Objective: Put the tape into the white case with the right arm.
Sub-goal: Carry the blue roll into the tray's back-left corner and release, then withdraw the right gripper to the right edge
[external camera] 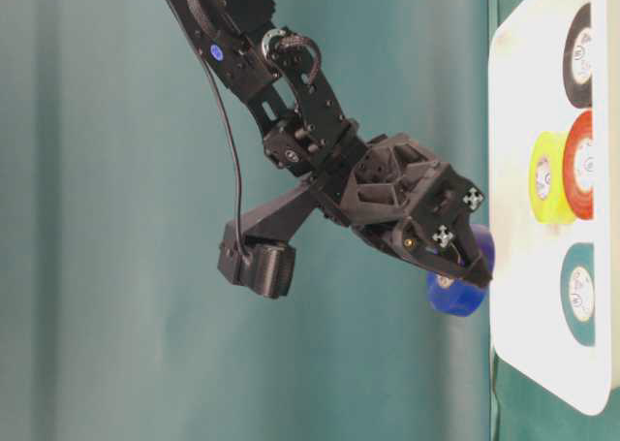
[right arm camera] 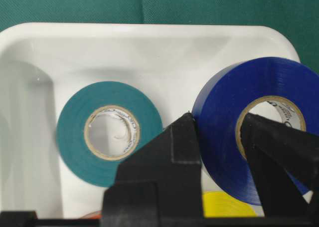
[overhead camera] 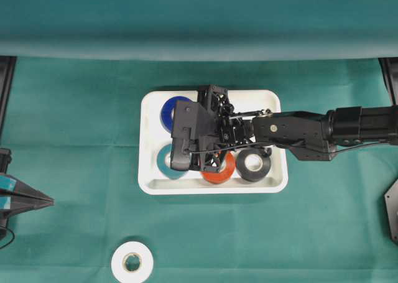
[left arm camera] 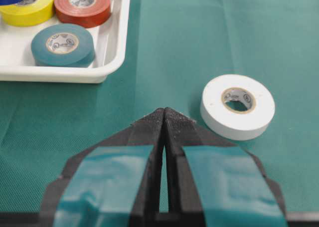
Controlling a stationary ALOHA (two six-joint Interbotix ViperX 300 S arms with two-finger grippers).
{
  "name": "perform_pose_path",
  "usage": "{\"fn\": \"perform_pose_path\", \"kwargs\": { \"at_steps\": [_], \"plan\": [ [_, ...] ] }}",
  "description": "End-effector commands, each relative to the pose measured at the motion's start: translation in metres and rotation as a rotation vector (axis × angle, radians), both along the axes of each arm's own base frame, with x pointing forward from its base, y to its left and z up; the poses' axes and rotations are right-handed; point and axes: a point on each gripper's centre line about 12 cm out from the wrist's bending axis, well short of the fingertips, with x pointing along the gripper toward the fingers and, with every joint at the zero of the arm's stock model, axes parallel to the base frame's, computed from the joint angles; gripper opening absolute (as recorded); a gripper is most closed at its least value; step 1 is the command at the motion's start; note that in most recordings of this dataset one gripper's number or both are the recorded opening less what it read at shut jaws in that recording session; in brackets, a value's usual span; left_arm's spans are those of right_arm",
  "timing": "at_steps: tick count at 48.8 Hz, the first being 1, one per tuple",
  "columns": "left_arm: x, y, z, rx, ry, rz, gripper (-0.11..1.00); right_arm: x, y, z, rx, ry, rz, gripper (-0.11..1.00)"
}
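My right gripper (right arm camera: 219, 122) is shut on a blue tape roll (right arm camera: 249, 132), one finger inside its core and the other on its outer wall. It holds the roll over the far left corner of the white case (overhead camera: 149, 186), a little off the floor (external camera: 513, 170). From overhead the blue tape roll (overhead camera: 169, 112) peeks out beside the right gripper (overhead camera: 186, 124). A white tape roll (overhead camera: 132, 262) lies on the green cloth in front of the case. My left gripper (left arm camera: 164, 112) is shut and empty, left of the white tape roll (left arm camera: 238, 106).
Inside the case lie a teal roll (right arm camera: 107, 132), a yellow roll (left arm camera: 30, 7), a red roll (overhead camera: 217, 173) and a black roll (overhead camera: 253, 165). The left gripper (overhead camera: 37, 200) rests at the table's left edge. Green cloth surrounds the case.
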Motion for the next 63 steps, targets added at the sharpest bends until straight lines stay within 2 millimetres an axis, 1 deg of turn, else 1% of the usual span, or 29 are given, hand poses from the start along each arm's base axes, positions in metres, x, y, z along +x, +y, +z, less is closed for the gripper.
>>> {"fn": "perform_pose_path", "kwargs": {
  "at_steps": [1,5,7,11,13,17,18,19,23,29,37,47,63],
  "plan": [
    [0.001,0.000,0.004,-0.001,-0.011,0.002,0.00,0.005,-0.002,0.018,-0.012,-0.048,0.004,0.01],
    [0.001,0.000,0.004,-0.001,-0.009,0.002,0.00,0.005,-0.003,0.017,-0.011,-0.046,0.000,0.02],
    [0.001,0.000,0.004,-0.001,-0.009,0.002,0.00,0.004,-0.003,0.017,-0.011,-0.046,0.000,0.06],
    [0.001,0.000,0.004,-0.001,-0.011,0.003,0.00,0.004,-0.003,0.016,-0.010,-0.043,0.000,0.23],
    [0.001,0.000,0.004,-0.001,-0.009,0.002,0.00,0.004,-0.003,0.016,-0.010,-0.043,0.000,0.34],
    [0.001,0.000,0.004,-0.001,-0.011,0.002,0.00,0.003,-0.002,0.015,-0.009,-0.040,0.000,0.61],
    [0.001,0.000,0.004,-0.001,-0.009,0.002,0.00,0.003,-0.002,0.015,-0.009,-0.039,0.000,0.66],
    [0.001,0.000,0.004,-0.001,-0.009,0.002,0.00,0.002,-0.003,0.015,-0.009,-0.039,-0.001,0.68],
    [0.001,0.000,0.004,-0.001,-0.011,0.002,0.00,0.000,-0.002,0.014,-0.008,-0.034,0.000,0.63],
    [0.001,0.000,0.004,-0.001,-0.009,0.002,0.00,-0.007,0.000,0.013,-0.006,-0.027,0.000,0.63],
    [0.001,0.000,0.004,-0.001,-0.009,0.002,0.00,-0.029,0.006,0.013,0.000,-0.008,-0.001,0.63],
    [0.001,0.000,0.004,0.000,-0.009,0.002,0.00,-0.068,0.016,0.013,0.009,0.018,-0.002,0.63],
    [0.001,0.000,0.004,-0.001,-0.009,0.002,0.00,-0.147,0.038,0.013,0.018,0.037,-0.001,0.63]
  ]
}}
